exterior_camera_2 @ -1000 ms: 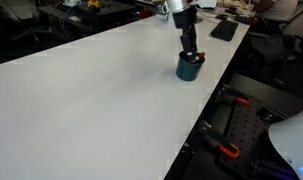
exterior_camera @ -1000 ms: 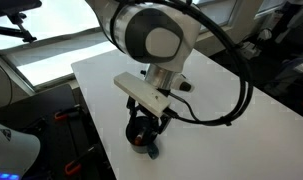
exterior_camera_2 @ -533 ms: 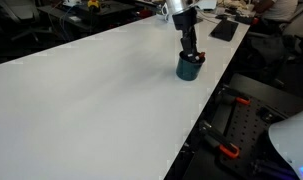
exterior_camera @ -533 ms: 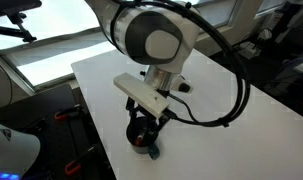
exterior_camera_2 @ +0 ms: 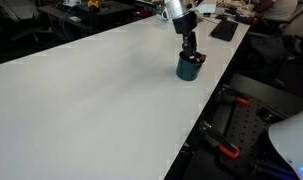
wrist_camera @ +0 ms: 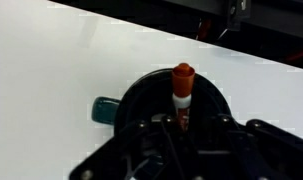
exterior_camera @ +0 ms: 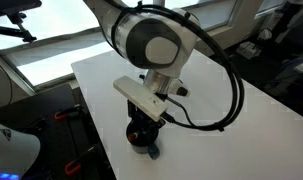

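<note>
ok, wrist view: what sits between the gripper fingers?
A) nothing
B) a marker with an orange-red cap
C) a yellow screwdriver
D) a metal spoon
B: the wrist view shows a white-bodied marker with an orange-red cap rising from between the fingers of the gripper, over the dark cup.

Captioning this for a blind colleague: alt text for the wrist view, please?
An orange-capped marker stands in a dark round cup, its lower end between the sides of the gripper at the bottom edge; a firm grip can't be confirmed. The cup, with a teal handle, sits on a white table.
</note>
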You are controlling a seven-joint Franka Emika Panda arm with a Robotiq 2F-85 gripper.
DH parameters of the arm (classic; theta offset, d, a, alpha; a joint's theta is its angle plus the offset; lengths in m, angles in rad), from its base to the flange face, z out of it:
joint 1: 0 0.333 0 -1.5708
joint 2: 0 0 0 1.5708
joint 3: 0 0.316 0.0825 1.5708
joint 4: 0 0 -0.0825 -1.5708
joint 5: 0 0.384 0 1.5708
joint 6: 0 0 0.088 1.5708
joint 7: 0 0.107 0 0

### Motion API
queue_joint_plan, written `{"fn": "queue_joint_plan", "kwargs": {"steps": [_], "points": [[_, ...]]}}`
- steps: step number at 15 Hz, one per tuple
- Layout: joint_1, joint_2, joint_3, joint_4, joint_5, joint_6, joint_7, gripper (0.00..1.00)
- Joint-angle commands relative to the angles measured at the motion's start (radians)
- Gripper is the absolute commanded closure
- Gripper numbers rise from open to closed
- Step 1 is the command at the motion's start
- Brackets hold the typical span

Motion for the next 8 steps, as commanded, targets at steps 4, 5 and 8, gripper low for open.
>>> {"fn": "queue_joint_plan", "kwargs": {"steps": [4, 5, 8], "points": [[-0.004, 0.014, 0.008, 0.010, 0.019, -0.003, -0.019, 0.77], [-0.004, 0.017, 0.009, 0.011, 0.017, -0.002, -0.021, 0.84], [-0.006, 0.027, 0.011, 0.019, 0.022, 0.002, -0.026, 0.98]]}}
